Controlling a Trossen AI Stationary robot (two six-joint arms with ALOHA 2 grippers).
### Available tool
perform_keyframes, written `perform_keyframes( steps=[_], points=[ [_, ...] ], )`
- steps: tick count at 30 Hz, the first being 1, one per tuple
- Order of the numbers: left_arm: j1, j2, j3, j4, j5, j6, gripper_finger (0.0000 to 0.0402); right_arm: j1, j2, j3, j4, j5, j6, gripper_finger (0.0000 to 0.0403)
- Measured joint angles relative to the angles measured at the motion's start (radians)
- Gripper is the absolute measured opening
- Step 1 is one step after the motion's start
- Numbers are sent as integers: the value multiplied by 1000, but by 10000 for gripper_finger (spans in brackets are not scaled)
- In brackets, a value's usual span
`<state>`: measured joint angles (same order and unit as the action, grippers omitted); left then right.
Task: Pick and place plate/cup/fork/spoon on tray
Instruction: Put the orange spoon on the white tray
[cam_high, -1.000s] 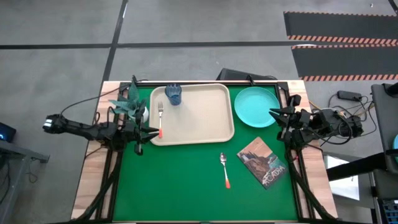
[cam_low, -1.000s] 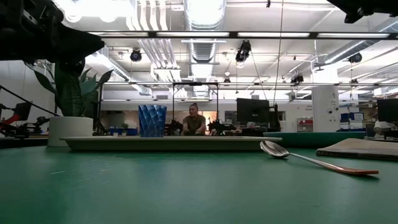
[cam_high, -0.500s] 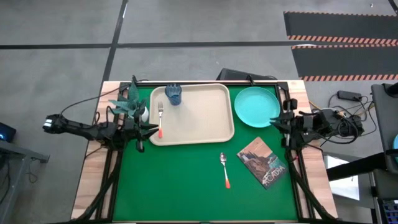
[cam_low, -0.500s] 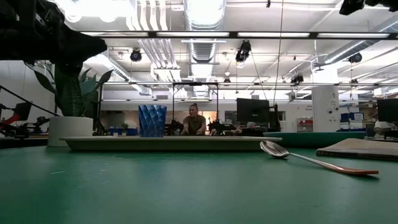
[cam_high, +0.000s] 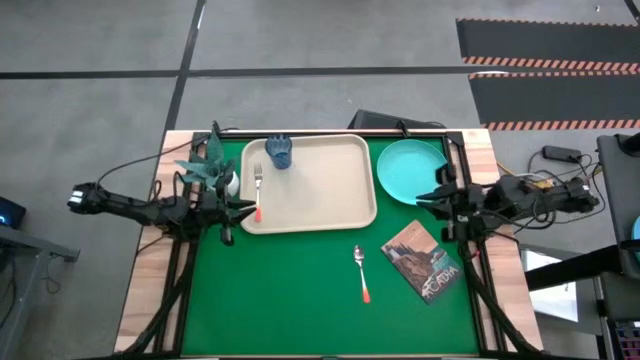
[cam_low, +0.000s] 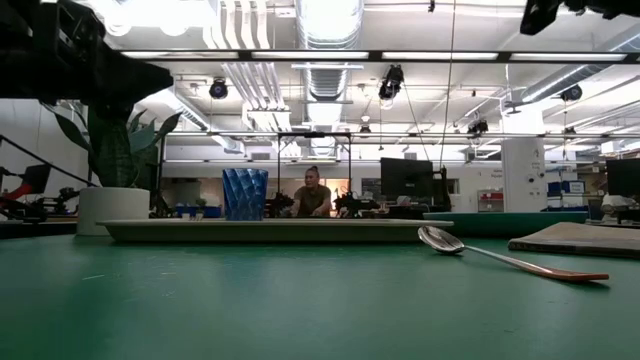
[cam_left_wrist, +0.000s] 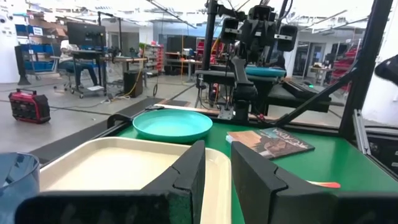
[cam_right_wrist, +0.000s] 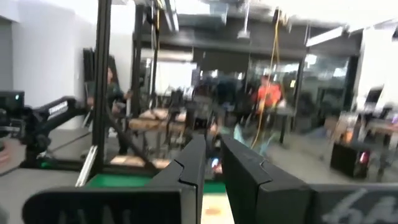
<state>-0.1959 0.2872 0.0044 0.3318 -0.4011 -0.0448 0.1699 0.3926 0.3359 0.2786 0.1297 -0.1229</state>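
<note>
Dark right gripper (cam_high: 430, 196) raised beside turquoise plate (cam_high: 410, 170), fingers narrowly parted, left gripper (cam_high: 243, 211) likewise at tray (cam_high: 330, 200) edge

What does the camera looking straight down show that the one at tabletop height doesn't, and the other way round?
Only the overhead view shows the fork lying on the tray, the whole round turquoise plate, the book's cover, and both arms, with the left gripper by the tray's edge and the right gripper near the plate. Only the tabletop view shows the room behind, with ceiling lights and a seated person. Both show the tray, the blue cup, the spoon and the potted plant.
</note>
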Motion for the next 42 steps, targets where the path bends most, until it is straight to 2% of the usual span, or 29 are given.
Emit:
perform_keyframes(
  steps=[10,20,26,30,38,42],
  points=[
    [0,49,0,0,0,0,63,2,266,0,172,2,235,43],
    [0,107,0,1,0,0,63,2,582,10,471,1,309,43],
    [0,136,0,18,0,3,63,9,742,124,493,2,341,43],
    [0,151,6,38,0,25,63,36,832,222,436,-2,336,43],
    [0,198,54,59,0,26,63,79,952,438,138,6,439,43],
    [0,221,67,82,0,33,63,116,1021,493,62,69,509,43]
  ],
)
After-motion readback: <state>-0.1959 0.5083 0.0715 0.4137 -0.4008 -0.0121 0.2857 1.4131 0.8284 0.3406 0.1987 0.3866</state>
